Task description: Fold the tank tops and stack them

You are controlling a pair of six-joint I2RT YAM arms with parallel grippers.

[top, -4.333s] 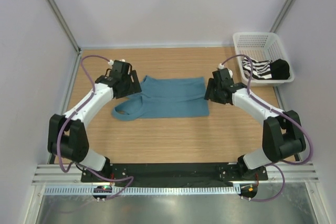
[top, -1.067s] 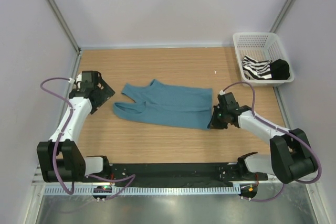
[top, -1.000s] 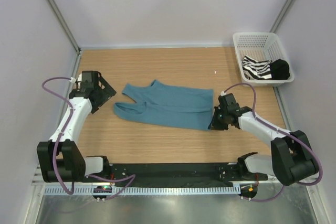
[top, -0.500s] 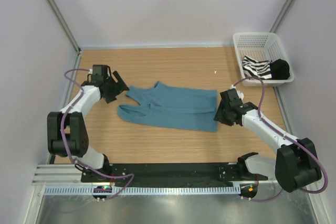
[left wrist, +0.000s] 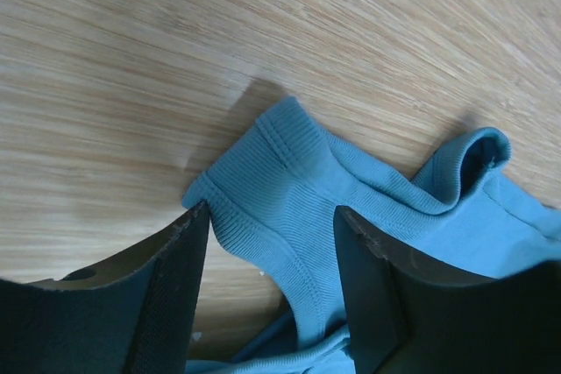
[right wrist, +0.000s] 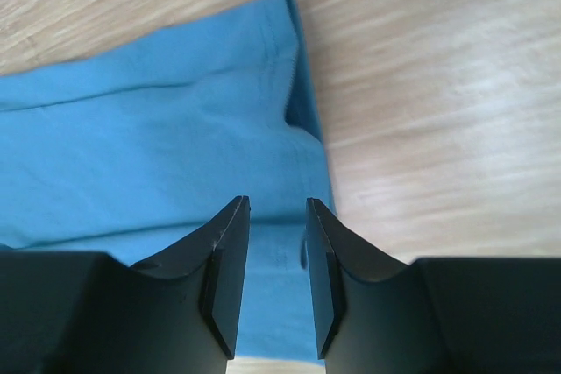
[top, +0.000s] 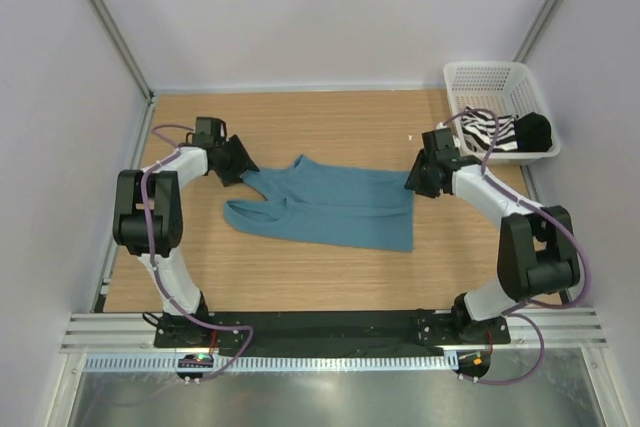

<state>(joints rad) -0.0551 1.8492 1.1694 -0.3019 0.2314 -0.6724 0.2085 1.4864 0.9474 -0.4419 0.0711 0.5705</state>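
- No text, label, brand, number or sign is legible in any view.
- Teal tank top [top: 340, 209]: plain cloth, no print readable.
- Striped tank top [top: 495, 134]: stripes only, no lettering.
- Basket [top: 487, 68] and surface [top: 330, 127]: no readable markings.

Light wood-grain table [top: 330, 277], plain pale walls [top: 330, 17] on three sides, aluminium posts [top: 105, 22] running up the back corners. Metal rail [top: 100, 332] along the near edge, steel sheet [top: 330, 402] below it. Lighting's soft and even.

Striped top [top: 495, 137] half hidden in the basket [top: 487, 67], teal top [left wrist: 289, 208] cut off by wrist views' edges, white speck [top: 411, 136] too small to tell
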